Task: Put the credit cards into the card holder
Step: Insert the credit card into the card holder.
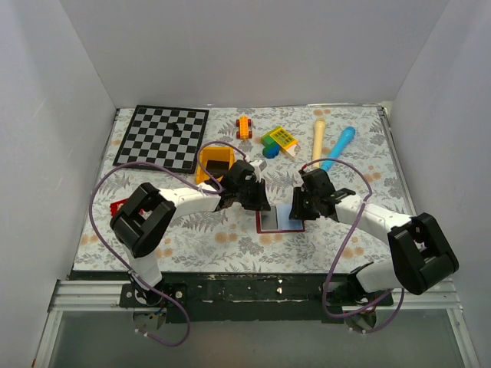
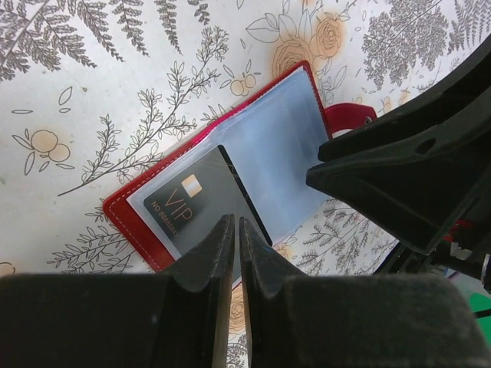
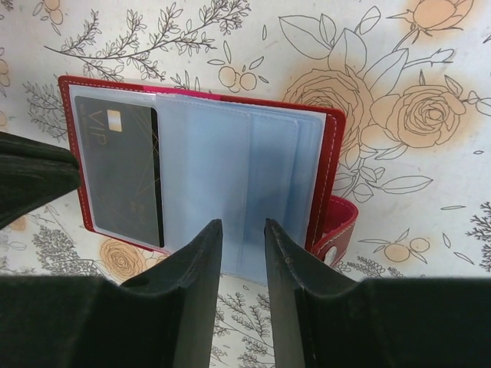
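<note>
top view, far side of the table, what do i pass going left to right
chessboard → orange toy car → yellow and green toy → cream stick → blue marker

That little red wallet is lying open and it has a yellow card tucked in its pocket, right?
Not quite. The card is black, not yellow, with "VIP" printed on it. The right wrist view shows this clearly. The rest is right: the red wallet is lying open, and the card is tucked in its pocket.
</note>
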`<state>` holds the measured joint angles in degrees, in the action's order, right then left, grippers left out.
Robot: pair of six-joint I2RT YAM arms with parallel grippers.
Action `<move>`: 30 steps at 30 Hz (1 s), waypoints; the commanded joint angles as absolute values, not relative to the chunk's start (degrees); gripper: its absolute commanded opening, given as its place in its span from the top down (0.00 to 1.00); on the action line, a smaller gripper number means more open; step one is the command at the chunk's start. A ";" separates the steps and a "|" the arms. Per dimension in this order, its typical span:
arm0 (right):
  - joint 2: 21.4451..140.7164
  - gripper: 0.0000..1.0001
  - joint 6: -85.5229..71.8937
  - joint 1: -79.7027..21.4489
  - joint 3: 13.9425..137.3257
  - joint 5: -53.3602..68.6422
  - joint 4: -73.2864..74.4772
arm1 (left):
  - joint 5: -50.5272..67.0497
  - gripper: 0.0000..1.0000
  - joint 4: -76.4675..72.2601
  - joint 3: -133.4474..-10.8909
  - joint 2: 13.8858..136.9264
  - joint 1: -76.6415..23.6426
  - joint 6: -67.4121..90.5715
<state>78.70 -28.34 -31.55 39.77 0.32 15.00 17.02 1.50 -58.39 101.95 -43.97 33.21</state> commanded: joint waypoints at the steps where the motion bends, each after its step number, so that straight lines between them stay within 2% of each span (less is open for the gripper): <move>1: 76.82 0.65 -29.26 -29.36 38.06 6.41 9.41 | 18.54 0.93 0.35 -57.75 102.21 -44.73 33.22; 10: 78.84 0.68 -29.27 -28.21 38.06 9.93 7.91 | 19.16 0.94 -1.32 -56.95 103.01 -45.00 33.92; 30: 79.19 0.66 -29.36 -27.60 37.26 7.38 9.14 | 19.34 0.96 -2.46 -54.84 103.36 -45.09 34.63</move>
<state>79.59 -29.58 -27.79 37.63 7.40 9.52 18.90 -1.54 -55.53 103.74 -44.84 34.54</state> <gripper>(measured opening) 0.338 0.043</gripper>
